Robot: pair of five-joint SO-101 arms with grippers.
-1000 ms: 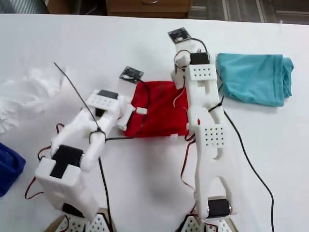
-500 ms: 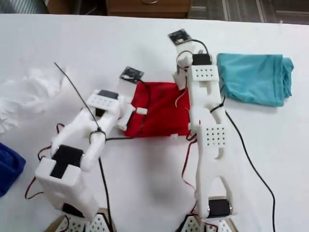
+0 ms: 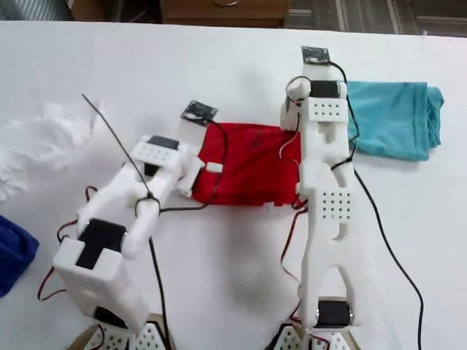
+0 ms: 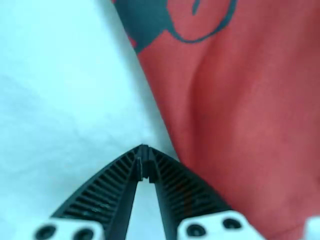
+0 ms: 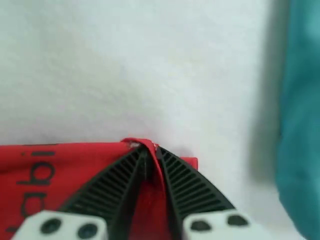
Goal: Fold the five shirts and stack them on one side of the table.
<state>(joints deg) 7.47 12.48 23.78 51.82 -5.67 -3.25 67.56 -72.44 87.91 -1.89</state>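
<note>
Where the two arms meet at mid-table, the red shirt (image 3: 248,164) lies flat as a folded oblong. In the high view its long axis runs side to side across the table (image 3: 146,65), parallel to the near edge. One short end points toward the white shirt (image 3: 40,142), the other toward the teal shirt (image 3: 394,120).

The left claw (image 4: 144,167) sits at the short end on the left arm's side. Its jaws are closed, tips together right at the cloth's border, and no fabric can be made out between them. A dark print shows on the red cloth just beyond that claw.

The right claw (image 5: 145,155) is at the opposite end, on the far corner, clamped on the red shirt, with a small ridge of red cloth pinched up between its tips. A strip of bare table separates that corner from the teal shirt, which lies near but apart.

The teal shirt is also folded, long axis side to side, with its outer end bunched. The right arm crosses over its inner edge in the high view. The white shirt lies crumpled toward the table's left side, well apart from the red one. The blue shirt (image 3: 11,251) sits at the left edge, nearer the arms' bases.
</note>
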